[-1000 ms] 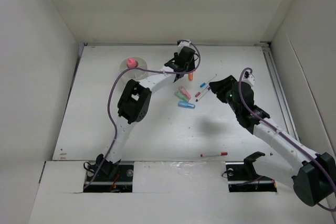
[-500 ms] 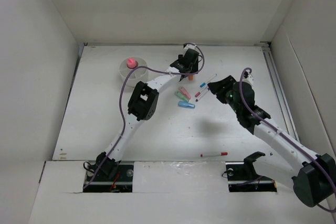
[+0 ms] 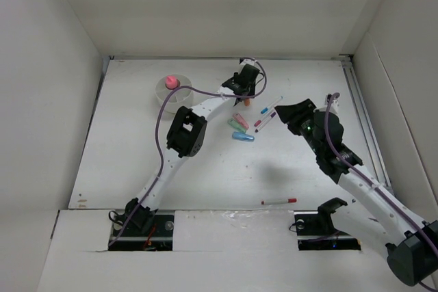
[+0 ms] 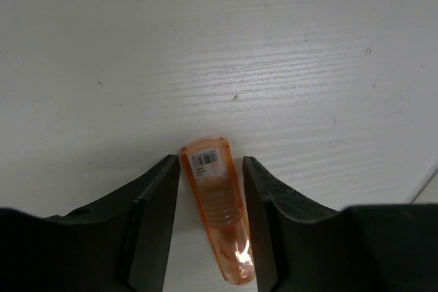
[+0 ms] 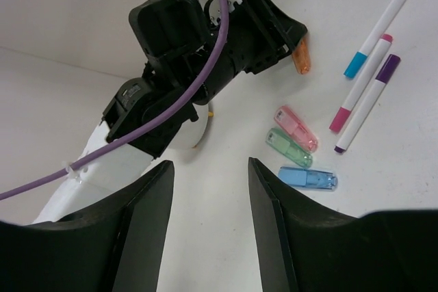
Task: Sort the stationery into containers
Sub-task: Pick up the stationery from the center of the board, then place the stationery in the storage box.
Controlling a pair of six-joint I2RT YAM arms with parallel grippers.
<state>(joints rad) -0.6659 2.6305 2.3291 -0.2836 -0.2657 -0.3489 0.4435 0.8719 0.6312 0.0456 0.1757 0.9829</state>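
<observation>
A short orange translucent case (image 4: 217, 203) lies on the table between my left gripper's (image 4: 211, 169) open jaws, with a gap on each side. From above, the left gripper (image 3: 248, 78) is at the far middle, over the orange case (image 3: 247, 102). The round white cup (image 3: 164, 94) stands to its left, with a pink item (image 3: 171, 83) in it. My right gripper (image 5: 209, 169) is open and empty, above the table to the right of the pens (image 3: 267, 115). Pink (image 5: 295, 128), green (image 5: 289, 147) and blue (image 5: 308, 178) cases lie together beside three pens (image 5: 361, 83).
A red-capped pen (image 3: 278, 201) lies alone near the front edge. The left arm (image 3: 183, 131) stretches diagonally across the table's left half. White walls enclose the table at the back and on both sides.
My left gripper has shifted slightly right, and its jaws now stand on either side of the orange case. My right gripper has drawn back a little to the right.
</observation>
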